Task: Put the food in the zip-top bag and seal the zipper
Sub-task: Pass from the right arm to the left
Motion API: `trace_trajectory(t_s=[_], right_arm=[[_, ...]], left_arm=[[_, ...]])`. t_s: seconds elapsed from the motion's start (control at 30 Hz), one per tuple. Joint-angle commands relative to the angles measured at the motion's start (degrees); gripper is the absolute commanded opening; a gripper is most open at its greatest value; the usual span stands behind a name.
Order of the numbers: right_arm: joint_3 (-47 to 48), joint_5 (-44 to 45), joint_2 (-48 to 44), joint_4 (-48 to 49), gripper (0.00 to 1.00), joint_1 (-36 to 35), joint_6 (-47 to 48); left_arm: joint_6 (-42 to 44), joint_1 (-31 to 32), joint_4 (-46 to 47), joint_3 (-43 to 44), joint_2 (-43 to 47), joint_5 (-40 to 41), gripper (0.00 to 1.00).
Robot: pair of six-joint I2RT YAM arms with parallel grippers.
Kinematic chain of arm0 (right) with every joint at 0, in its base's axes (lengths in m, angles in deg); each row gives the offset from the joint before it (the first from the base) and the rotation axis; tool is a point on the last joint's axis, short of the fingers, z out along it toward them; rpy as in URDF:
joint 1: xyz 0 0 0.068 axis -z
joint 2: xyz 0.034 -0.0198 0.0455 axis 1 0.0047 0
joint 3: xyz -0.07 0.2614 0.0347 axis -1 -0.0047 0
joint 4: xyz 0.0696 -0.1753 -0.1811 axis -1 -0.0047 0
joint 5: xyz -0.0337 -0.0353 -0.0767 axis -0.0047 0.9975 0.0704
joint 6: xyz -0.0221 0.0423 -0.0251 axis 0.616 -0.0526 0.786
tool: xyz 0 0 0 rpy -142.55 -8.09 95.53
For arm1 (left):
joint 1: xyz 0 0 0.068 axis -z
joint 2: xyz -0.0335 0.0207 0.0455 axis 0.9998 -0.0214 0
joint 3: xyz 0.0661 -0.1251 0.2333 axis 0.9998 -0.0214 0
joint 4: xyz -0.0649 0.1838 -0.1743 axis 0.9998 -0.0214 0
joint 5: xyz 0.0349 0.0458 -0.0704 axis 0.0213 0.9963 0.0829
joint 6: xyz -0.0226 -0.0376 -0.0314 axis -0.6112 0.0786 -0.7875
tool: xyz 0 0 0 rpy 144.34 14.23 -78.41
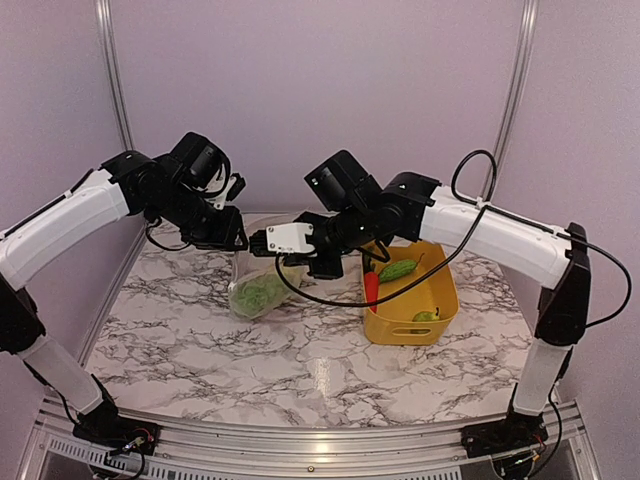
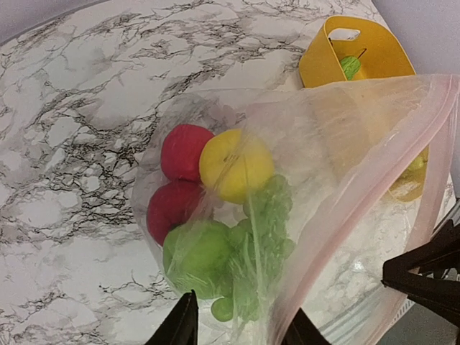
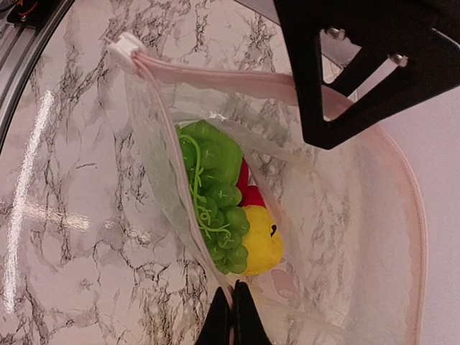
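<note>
Holding the zip-top bag (image 1: 262, 285) up between them, the two arms meet above the back of the table (image 1: 300, 350). The right end effector (image 3: 231, 316) is fully closed and pinches the bag's rim. The left end effector (image 2: 241, 323) has its fingers part way apart; the rim passes between them, but I cannot see that they press on it. Inside the bag lie two red apples (image 2: 183, 151), a yellow apple (image 2: 233, 165) and green pieces (image 2: 215, 251), all gathered at the low end, which seems to rest on the table. The mouth is wide open, and the zipper (image 3: 215, 72) is not closed along any part that I can see.

The first danger, in my judgement, is the left side. If those fingers have no real hold, the bag hangs from one pinch only, the soft plastic can sag or turn, and the round fruits can roll out through the mouth.

The second is the zipper itself. The two strips stand far apart and curved, so pressing them without pulling the rim straight can leave gaps.

The third is sealing too soon: a red chili pepper and some green pieces (image 1: 397, 270) lie in the yellow basket (image 1: 400, 330) beside the bag, not yet inside it.
</note>
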State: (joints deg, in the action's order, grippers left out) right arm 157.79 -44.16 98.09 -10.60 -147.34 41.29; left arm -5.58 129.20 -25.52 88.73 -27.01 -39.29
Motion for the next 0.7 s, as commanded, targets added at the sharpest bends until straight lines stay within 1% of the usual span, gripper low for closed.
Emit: trace_trajectory(t_s=[0.0, 0.07, 0.1, 0.17, 0.27, 0.3, 0.4, 0.47, 0.5, 0.57, 0.67], right_arm=[[2.81, -0.4, 0.89, 0.89, 0.0, 0.82, -1.29], [2.67, -0.5, 0.96, 0.87, 0.0, 1.04, -1.31], [2.6, -0.59, 0.9, 0.82, 0.0, 1.06, -1.24], [2.42, -1.48, 0.71, 0.14, 0.0, 1.1, -0.95], [2.67, -5.33, 0.01, -2.95, 0.04, 1.11, -0.08], [2.88, -7.02, -0.38, -3.98, 0.07, 1.4, -0.27], [4.5, -11.3, -1.7, -6.96, 0.21, 2.55, -0.84], [5.52, -12.29, -2.69, -7.74, 0.3, 3.82, -2.36], [5.75, -13.56, -3.25, -8.21, 0.32, 4.76, -3.01], [5.3, -15.87, -4.54, -8.61, 0.33, 7.25, -4.04], [2.03, -18.53, -6.81, -7.85, 0.33, 12.75, -5.01]], left_arm=[[-0.02, 0.43, -2.07, -0.81, 1.42, -0.02, 0.24], [0.2, 0.42, -2.05, -0.44, 1.14, 0.29, 0.09], [0.32, 0.36, -2.07, -0.13, 0.97, 0.48, 0.05], [0.48, 0.37, -2.02, 0.76, 0.66, 1.16, 0.01], [0.88, 0.41, -2.04, 2.24, -0.38, 2.35, 0.0], [1.03, 0.36, -1.91, 2.69, -0.62, 2.8, 0.0], [1.13, 0.36, -1.63, 3.01, -1.54, 2.63, 0.0], [0.91, 0.42, -0.85, 2.56, -2.07, 2.04, 0.0], [0.89, 0.38, -0.45, 2.14, -2.18, 1.78, 0.0], [0.58, 0.37, 0.35, 1.43, -2.24, 1.76, 0.0], [0.27, 0.4, 1.54, 0.13, -1.84, 0.71, 0.0]])
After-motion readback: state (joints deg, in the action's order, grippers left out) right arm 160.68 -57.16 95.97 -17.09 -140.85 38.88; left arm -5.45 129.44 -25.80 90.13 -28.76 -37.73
